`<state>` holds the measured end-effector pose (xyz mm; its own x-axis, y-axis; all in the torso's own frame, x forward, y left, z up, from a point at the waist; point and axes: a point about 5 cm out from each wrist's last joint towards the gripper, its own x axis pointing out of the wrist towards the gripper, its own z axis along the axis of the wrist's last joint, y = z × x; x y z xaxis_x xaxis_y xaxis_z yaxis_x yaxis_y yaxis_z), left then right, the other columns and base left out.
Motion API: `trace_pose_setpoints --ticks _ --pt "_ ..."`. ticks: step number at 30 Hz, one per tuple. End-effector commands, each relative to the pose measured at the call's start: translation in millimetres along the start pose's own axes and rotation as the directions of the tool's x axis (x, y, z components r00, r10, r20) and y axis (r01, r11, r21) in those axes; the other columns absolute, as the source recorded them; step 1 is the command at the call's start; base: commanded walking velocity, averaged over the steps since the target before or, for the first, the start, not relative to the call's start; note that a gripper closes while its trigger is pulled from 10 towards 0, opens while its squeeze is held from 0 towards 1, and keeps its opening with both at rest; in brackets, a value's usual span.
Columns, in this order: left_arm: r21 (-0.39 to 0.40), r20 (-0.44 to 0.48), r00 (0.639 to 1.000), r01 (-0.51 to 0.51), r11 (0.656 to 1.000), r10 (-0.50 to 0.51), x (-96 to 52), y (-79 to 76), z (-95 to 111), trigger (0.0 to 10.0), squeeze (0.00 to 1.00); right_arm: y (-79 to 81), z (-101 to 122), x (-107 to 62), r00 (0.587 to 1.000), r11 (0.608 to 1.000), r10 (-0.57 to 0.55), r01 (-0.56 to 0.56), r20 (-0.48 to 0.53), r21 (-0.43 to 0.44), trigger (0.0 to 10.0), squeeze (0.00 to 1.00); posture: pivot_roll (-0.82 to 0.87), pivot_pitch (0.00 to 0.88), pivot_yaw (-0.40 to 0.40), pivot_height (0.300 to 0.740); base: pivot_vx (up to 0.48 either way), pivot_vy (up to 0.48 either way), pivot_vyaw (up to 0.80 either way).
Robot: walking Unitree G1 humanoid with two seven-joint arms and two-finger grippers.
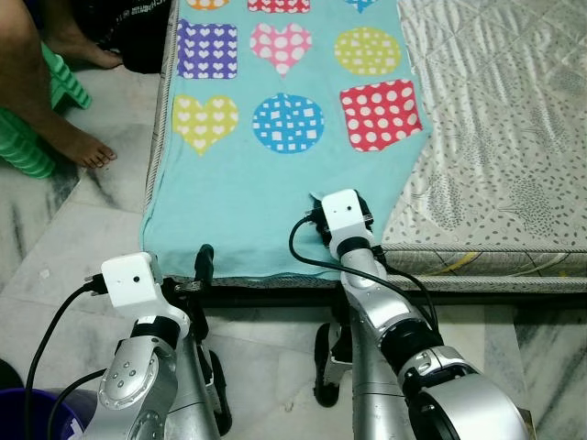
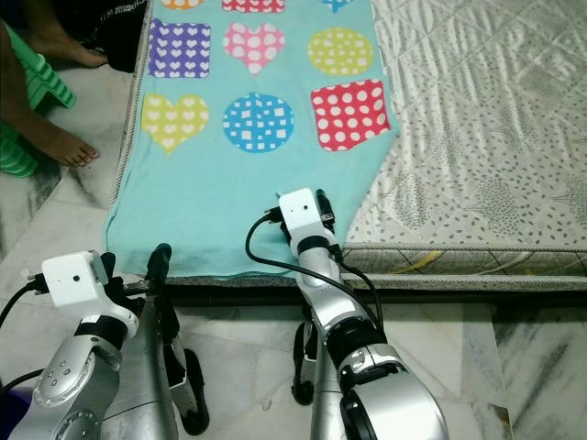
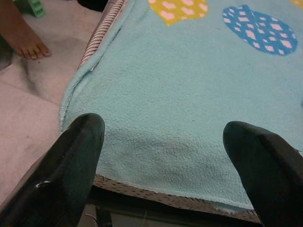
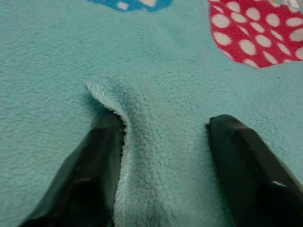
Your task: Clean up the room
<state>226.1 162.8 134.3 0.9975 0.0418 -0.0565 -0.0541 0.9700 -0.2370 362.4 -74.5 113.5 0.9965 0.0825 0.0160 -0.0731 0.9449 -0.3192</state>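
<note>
Lighting is even and bright. My head views are sharp; my wrist views blur on my near fingers.

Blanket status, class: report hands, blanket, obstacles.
Left hand open at blanket near edge. Right hand open, straddling folded blanket corner. Person's foot beside bed.

A person's bare foot rests on the marble floor; green plastic stool beside it.

A turquoise fleece blanket carries polka-dotted hearts, circles and squares in yellow, blue, red, pink and purple, on top of a grey quilted mattress.
</note>
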Motion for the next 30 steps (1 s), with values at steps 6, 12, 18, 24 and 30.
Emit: trace_pose_setpoints --ticks 6,12,18,24,30 --pt "0.006 -0.019 1.0 -0.021 1.0 0.021 -2.2 4.3 -2.5 10.0 0.0 -3.3 -11.2 -3.5 0.999 1.0 -0.018 0.019 -0.035 0.024 0.0 0.0 0.01 0.367 -0.033 0.532 0.0 0.0 0.0" --pt "0.007 -0.015 1.0 -0.023 1.0 0.024 -4.1 4.2 -1.1 10.0 0.0 -9.7 -11.5 -5.2 1.0 0.997 -0.015 0.016 -0.012 0.071 0.0 0.0 0.01 0.361 -0.032 0.532 0.0 0.0 0.0" --pt "0.007 -0.016 0.999 -0.028 1.0 0.028 -3.7 5.5 -1.7 10.0 0.0 -21.8 -18.4 -11.5 0.999 0.988 -0.04 0.044 -0.029 0.147 0.0 0.0 0.01 0.357 -0.03 0.532 0.0 0.0 0.0" --pt "0.007 -0.016 0.999 -0.028 1.0 0.028 -2.6 6.8 -1.9 10.0 0.0 -24.9 -18.4 -14.9 1.0 0.972 -0.013 0.02 -0.029 0.234 0.0 0.0 0.01 0.354 -0.026 0.532 0.0 0.0 0.0" --pt "0.011 -0.018 0.999 -0.031 0.999 0.031 -3.1 8.6 -2.4 10.0 0.0 -27.0 -21.3 -19.6 0.999 0.927 0.01 0.004 -0.036 0.375 0.0 0.0 0.0 0.351 -0.025 0.532 0.0 0.0 0.0"
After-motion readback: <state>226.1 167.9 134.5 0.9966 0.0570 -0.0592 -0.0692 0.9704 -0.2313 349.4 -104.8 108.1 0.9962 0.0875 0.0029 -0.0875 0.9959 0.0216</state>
